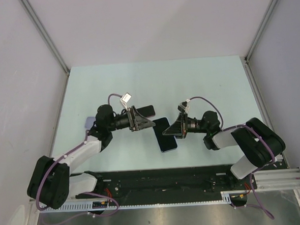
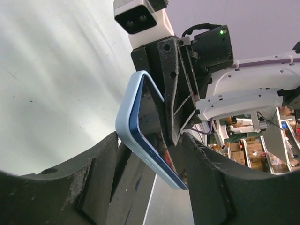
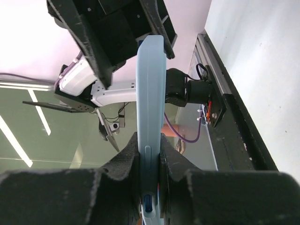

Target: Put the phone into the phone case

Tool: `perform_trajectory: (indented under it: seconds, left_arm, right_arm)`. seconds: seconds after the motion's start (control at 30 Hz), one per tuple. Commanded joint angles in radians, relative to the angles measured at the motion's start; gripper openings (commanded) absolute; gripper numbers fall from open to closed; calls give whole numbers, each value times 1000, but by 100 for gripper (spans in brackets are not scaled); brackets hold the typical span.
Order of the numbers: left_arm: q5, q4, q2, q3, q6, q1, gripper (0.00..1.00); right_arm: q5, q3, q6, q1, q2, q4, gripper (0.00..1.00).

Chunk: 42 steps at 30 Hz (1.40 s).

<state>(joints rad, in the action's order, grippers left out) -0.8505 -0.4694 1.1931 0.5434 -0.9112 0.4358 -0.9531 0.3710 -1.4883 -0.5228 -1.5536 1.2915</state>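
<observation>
The phone (image 1: 164, 135), seemingly at least partly seated in the pale blue case (image 2: 127, 115), was held above the table (image 1: 112, 84) between the two arms. The right gripper (image 3: 150, 161) pinched the case's thin edge, while the left gripper (image 2: 150, 154) stood spread on either side without touching. The phone looked stiff, light and smooth, with a breakable screen, so it was best taken by its long edges, though each gripper crowded the other's approach.

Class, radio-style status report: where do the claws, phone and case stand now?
Right claw shut on phone case edge. Left claw open, straddling it. Phone looks seated in case. Nothing in the way.
</observation>
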Motion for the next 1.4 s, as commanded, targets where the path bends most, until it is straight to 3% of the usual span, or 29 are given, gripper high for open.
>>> perform_trajectory:
  seconds: [0.0, 0.1, 0.3, 0.43, 0.5, 0.63, 0.67, 0.73, 0.77, 0.8, 0.83, 0.87, 0.97, 1.03, 1.07, 1.1, 1.2, 1.23, 1.3, 1.37]
  left_arm:
    - [-47, -120, 22, -26, -64, 0, 59]
    - [-50, -130, 13, -37, -71, 3, 57]
    - [-56, -199, -9, -51, -107, 9, 67]
    - [-50, -248, -1, -57, -136, 9, 60]
    - [-50, -276, 20, -60, -172, 9, 52]
    - [-70, -492, 81, -88, -291, 12, 33]
    - [-76, -529, 95, -95, -337, 14, 22]
    - [-87, -621, 135, -99, -374, 20, 10]
    - [-93, -635, 143, -94, -388, 23, 0]
    - [-90, -640, 148, -95, -391, 24, 0]
    - [-87, -632, 139, -97, -391, 29, 0]
    - [-72, -608, 128, -94, -367, 29, 0]
    - [-15, -305, 50, -47, -188, 32, 0]
    - [22, -93, 4, -10, -74, 37, 0]
    - [43, -48, -33, 1, -51, 37, 0]
    - [48, 21, -49, 10, -32, 35, 0]
    - [41, 89, -81, 30, -3, 37, 24]
    - [36, 92, -85, 23, -6, 38, 38]
    - [31, 91, -99, -3, -14, 47, 53]
    - [28, 80, -107, -22, -23, 60, 56]
  right_arm:
    - [36, 48, -30, -22, 41, 298, 1]
    - [46, 51, -38, -23, 58, 298, 1]
    - [63, 59, -55, -28, 66, 301, 0]
    - [62, 65, -61, -29, 78, 301, 1]
    - [60, 66, -67, -31, 84, 302, 1]
    - [62, 66, -75, -31, 105, 302, 1]
    - [62, 68, -78, -31, 109, 304, 2]
    - [57, 72, -79, -32, 112, 302, 3]
    - [56, 74, -79, -32, 112, 302, 8]
    - [57, 74, -79, -34, 110, 301, 13]
    - [59, 74, -76, -33, 107, 301, 25]
    - [60, 74, -75, -32, 104, 301, 30]
    - [66, 72, -69, -32, 93, 299, 37]
    - [70, 72, -63, -31, 89, 299, 31]
    - [77, 71, -63, -31, 87, 299, 24]
    - [82, 71, -64, -31, 84, 299, 11]
    - [102, 71, -72, -29, 93, 299, 1]
    - [114, 71, -75, -28, 101, 299, 0]
    - [126, 71, -84, -19, 107, 299, 0]
    - [143, 71, -93, -7, 107, 301, 0]
